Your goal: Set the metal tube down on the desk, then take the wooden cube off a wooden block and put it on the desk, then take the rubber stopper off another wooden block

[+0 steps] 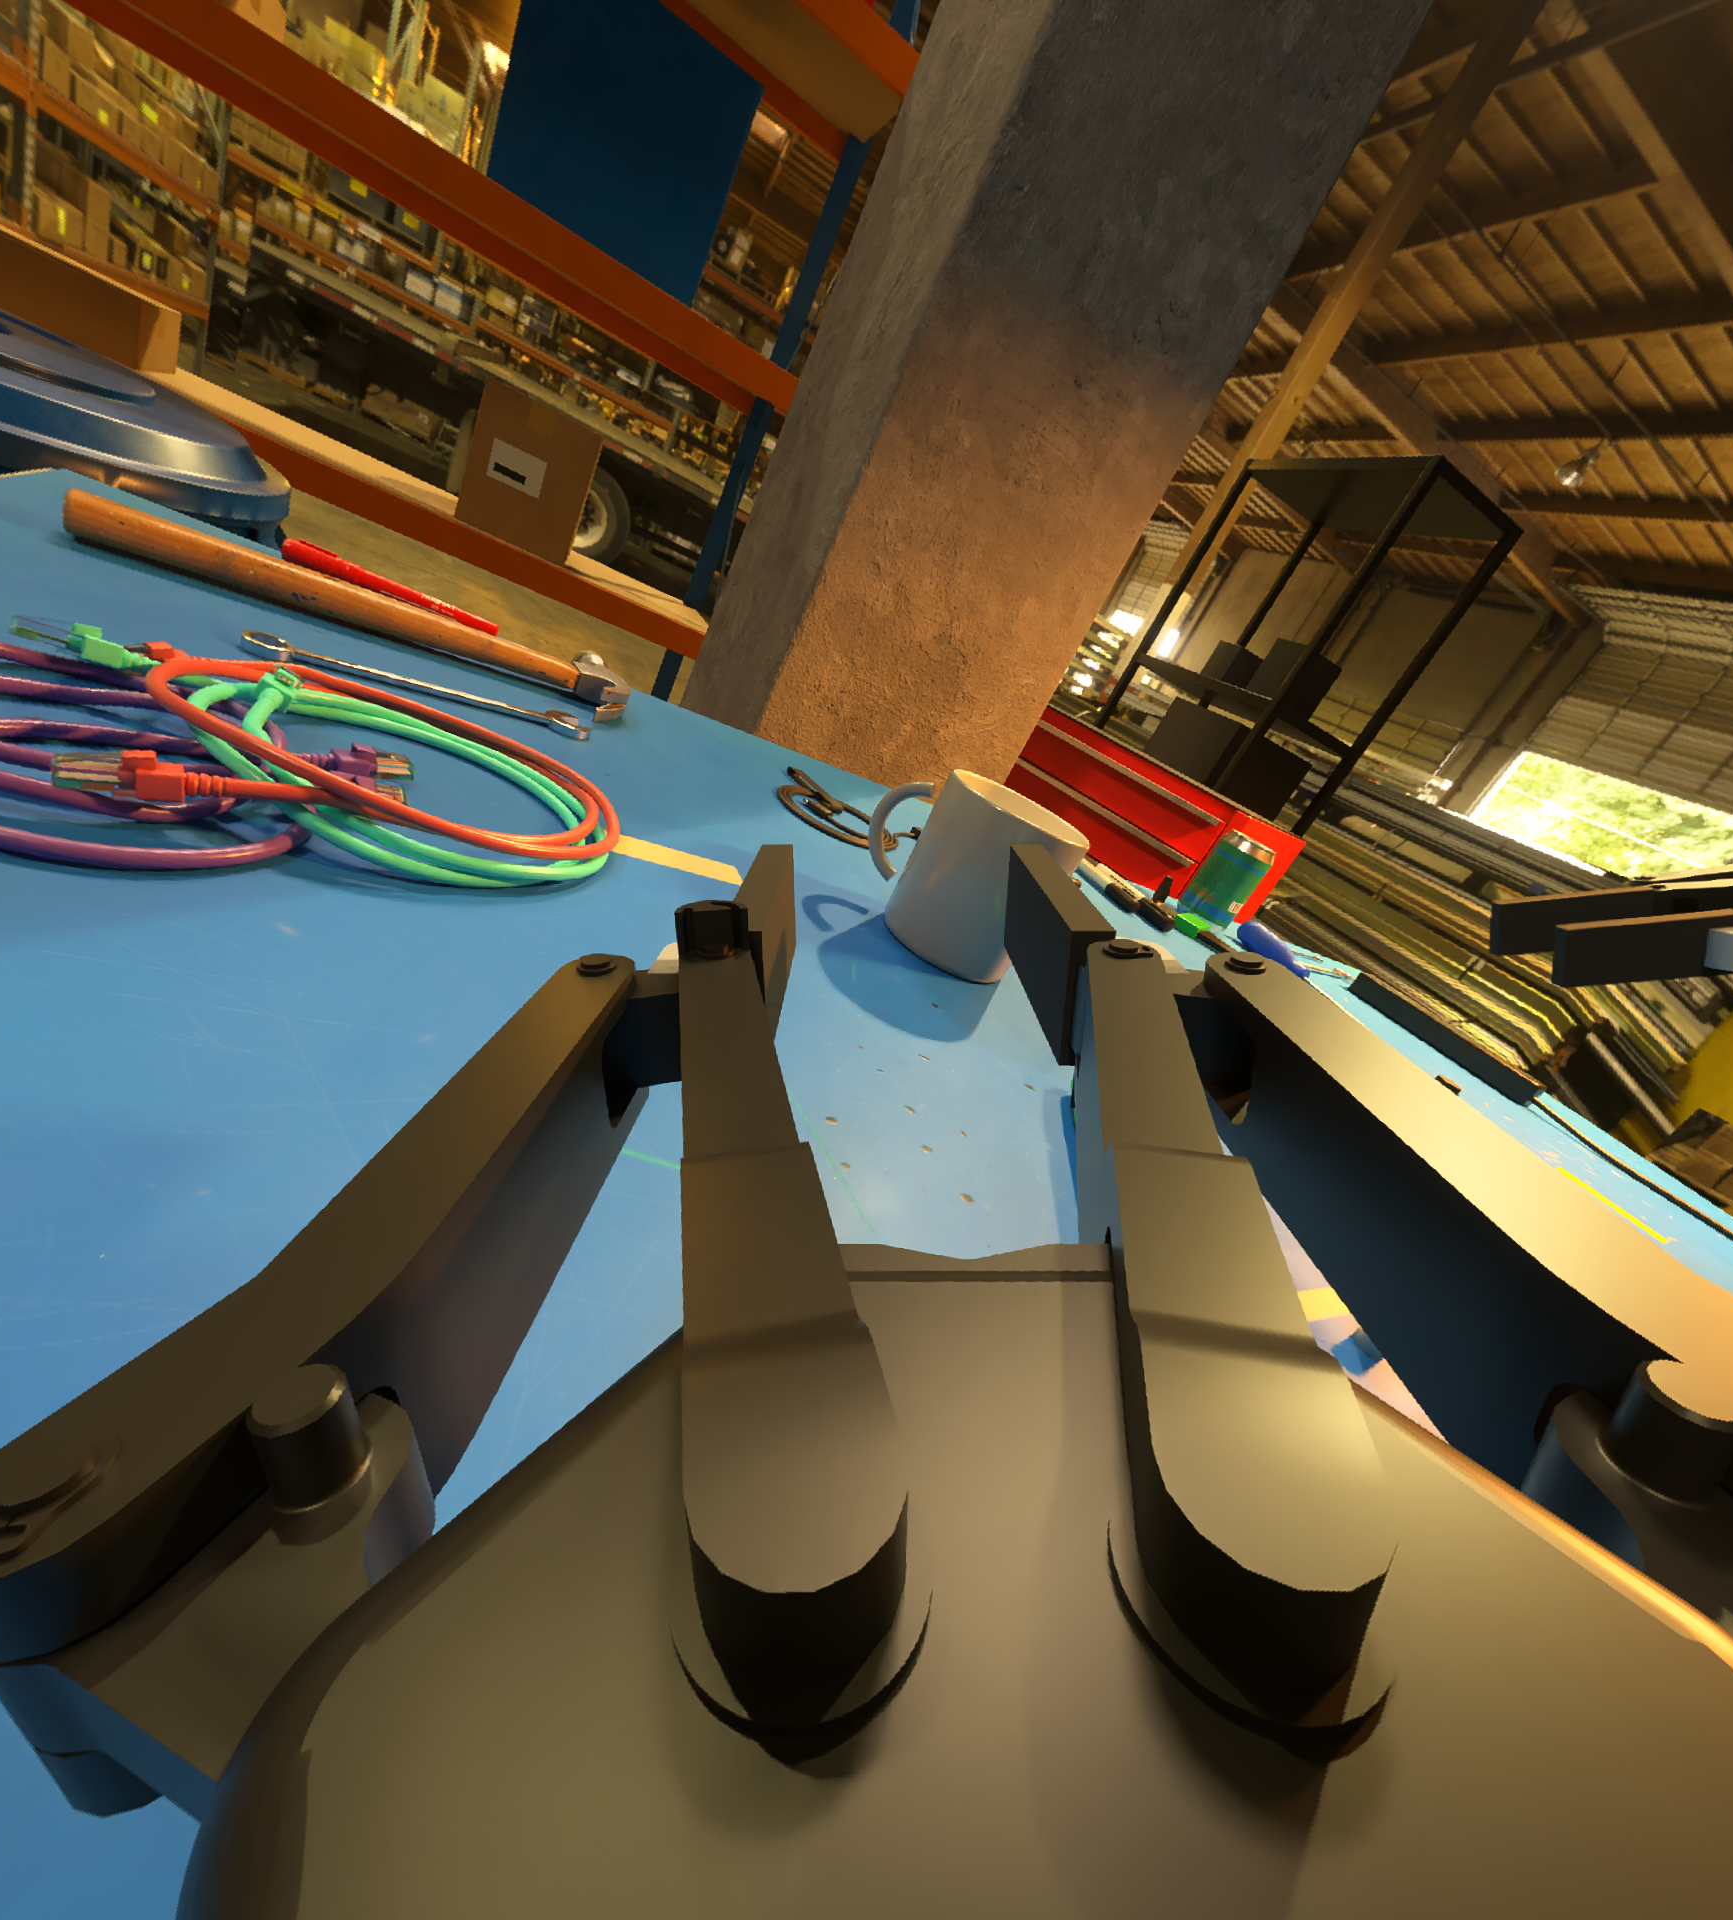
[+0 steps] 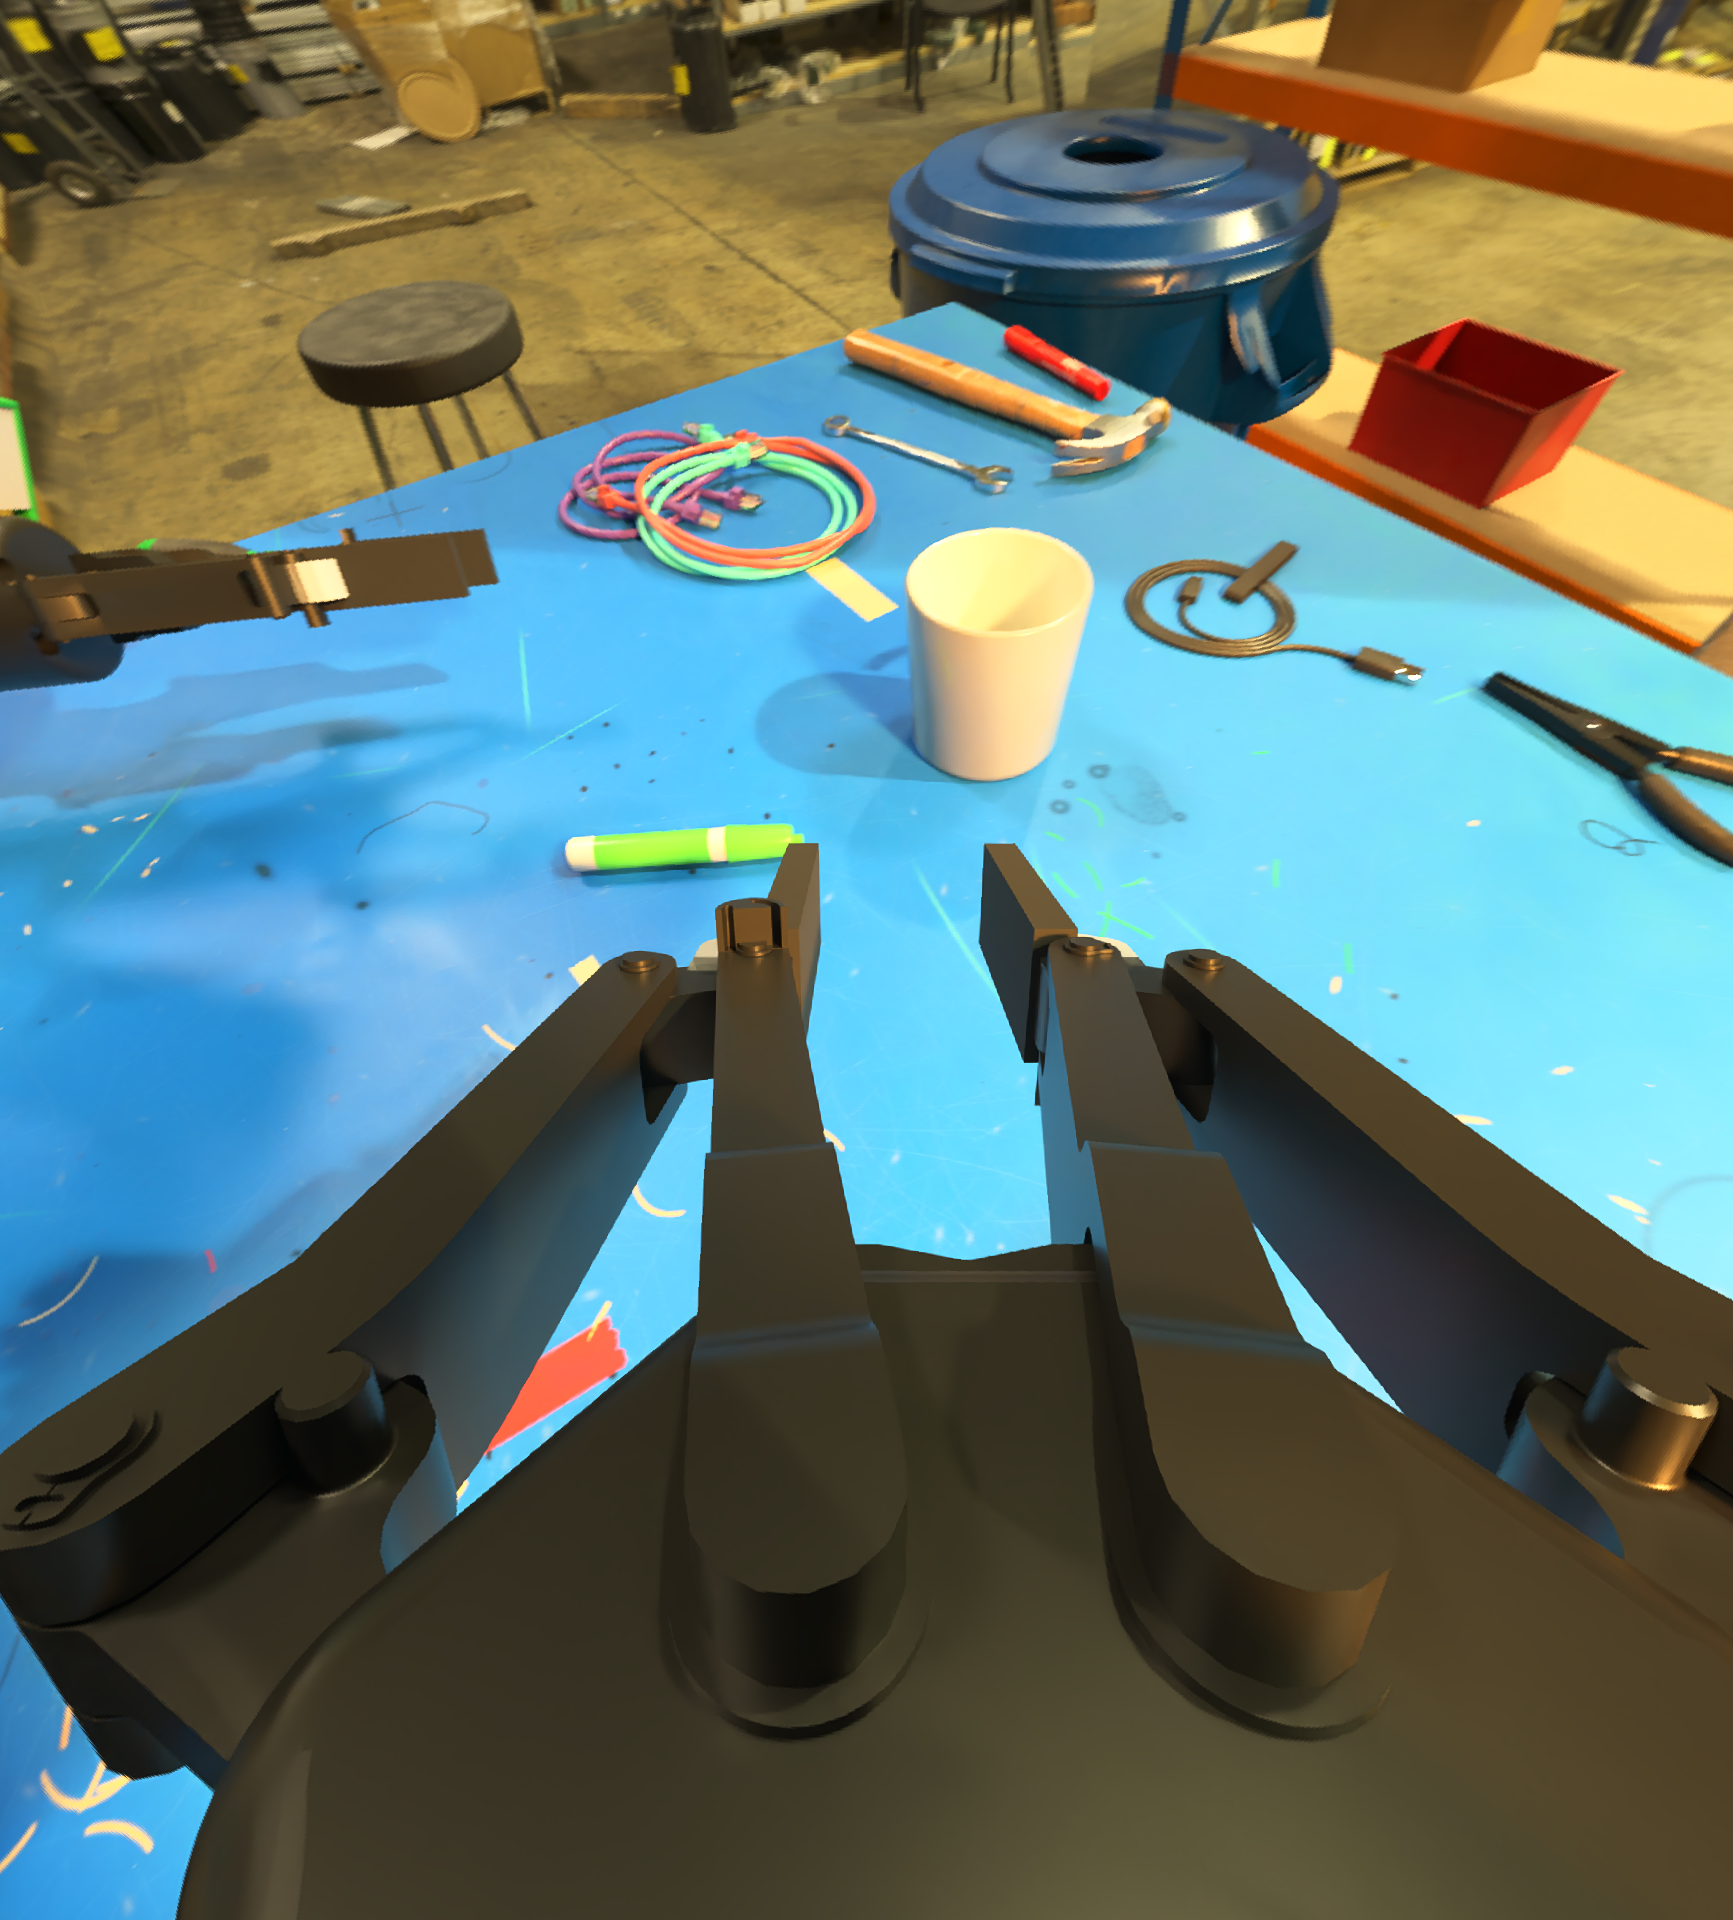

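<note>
L gripper (image 1: 898, 904) open, empty | white mug (image 1: 966, 883) ahead on blue desk (image 1: 218, 1039) | cables (image 1: 270, 769) left

A warehouse workshop; tall shelves (image 1: 405, 187) of boxes beyond the pincer; a hammer (image 2: 1013, 400) on the blue workbench (image 2: 322, 987).

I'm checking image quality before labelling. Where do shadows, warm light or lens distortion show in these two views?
Left wrist view: warm light on the left gripper, the white mug shadowing the desk, the pillar leaning from wide-angle stretch. Right wrist view: brighter desk, soft mug shadow leftward, right gripper evenly lit.
</note>
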Tool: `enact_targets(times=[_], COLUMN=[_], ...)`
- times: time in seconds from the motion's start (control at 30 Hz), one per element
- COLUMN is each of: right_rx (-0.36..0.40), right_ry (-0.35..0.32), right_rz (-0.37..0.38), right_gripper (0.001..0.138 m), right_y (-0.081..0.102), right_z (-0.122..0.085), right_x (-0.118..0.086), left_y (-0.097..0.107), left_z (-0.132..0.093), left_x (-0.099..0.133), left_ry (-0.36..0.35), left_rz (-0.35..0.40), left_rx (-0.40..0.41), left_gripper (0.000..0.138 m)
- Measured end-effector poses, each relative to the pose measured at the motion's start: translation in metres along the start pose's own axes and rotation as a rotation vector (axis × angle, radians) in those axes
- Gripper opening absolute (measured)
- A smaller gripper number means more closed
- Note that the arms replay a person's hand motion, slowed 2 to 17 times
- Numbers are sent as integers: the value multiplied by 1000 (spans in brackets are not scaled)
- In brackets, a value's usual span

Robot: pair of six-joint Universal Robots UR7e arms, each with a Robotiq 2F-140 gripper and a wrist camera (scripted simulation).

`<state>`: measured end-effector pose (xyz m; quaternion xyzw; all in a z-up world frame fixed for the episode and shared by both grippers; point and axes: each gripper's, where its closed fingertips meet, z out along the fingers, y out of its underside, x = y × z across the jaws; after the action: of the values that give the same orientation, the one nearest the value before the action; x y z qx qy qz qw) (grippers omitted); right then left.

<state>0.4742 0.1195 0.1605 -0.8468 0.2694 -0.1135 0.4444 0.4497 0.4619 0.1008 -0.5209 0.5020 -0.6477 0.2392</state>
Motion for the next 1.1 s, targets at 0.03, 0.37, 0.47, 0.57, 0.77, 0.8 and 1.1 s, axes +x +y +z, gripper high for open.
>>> enact_targets(times=[0.03, 0.37, 0.47, 0.57, 0.77, 0.8, 1.1], right_rx=[6, 40, 47, 54, 65, 66, 71], right_ry=[15, 122, 142, 157, 169, 169, 161], right_rz=[2, 25, 31, 38, 59, 62, 96], right_gripper=[42, 43, 43, 42, 42, 42, 38], right_y=[-2, -6, -5, -4, 1, 2, 13], right_z=[-4, -32, -38, -41, -45, -46, -45], right_x=[5, 37, 42, 46, 49, 49, 48], left_y=[0, 0, 0, 1, 1, 1, 1], left_z=[0, 0, 0, 0, 1, 1, 1], left_x=[0, 0, -1, -1, -1, -1, -1], left_ry=[0, -3, -4, -6, -8, -9, -11], left_rz=[0, 0, 0, 0, 1, 1, 2], left_rx=[0, -3, -4, -6, -8, -9, -11], left_gripper=[55, 55, 55, 55, 55, 55, 55])
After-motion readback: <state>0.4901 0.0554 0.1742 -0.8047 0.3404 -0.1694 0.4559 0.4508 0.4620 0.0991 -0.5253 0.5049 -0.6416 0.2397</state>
